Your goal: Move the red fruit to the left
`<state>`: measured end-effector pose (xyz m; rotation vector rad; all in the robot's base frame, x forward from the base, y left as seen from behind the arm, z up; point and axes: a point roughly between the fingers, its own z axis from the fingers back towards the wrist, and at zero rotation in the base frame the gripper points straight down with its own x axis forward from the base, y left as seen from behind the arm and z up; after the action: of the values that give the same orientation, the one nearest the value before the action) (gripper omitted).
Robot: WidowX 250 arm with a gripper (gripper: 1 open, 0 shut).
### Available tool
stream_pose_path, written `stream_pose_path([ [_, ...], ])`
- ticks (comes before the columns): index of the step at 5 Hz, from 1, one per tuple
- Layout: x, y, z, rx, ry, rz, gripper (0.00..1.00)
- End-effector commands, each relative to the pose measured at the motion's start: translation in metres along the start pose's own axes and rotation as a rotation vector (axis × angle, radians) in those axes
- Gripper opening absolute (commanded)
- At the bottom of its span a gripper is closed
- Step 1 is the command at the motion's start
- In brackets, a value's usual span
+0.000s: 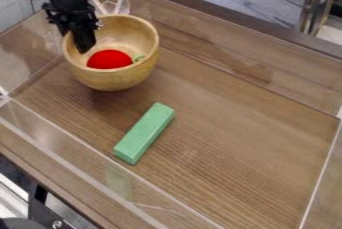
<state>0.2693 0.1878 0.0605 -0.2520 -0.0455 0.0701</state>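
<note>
The red fruit (108,60) lies inside the wooden bowl (112,55), near a small pale-green piece (138,59). The dark fingers (80,28) are at the bowl's rim; whether they grip it, I cannot tell. Apart from the bowl, a long green block (144,133) rests on the wooden tabletop (241,103).

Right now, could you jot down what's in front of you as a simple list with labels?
container: wooden bowl
inside bowl: red fruit, small pale-green piece
outside bowl: long green block, lying on the table
end effector: at the bowl's rim
</note>
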Motion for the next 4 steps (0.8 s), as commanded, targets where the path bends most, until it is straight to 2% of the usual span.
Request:
stream_pose_path([
  [1,0.002,0.003,0.034,0.04,-0.071,0.018,0.0],
  [2,0.0,0.008,0.04,0.033,-0.069,0.042,0.0],
  [4,-0.004,-0.007,0.026,0.014,-0.071,0.099,0.0],
])
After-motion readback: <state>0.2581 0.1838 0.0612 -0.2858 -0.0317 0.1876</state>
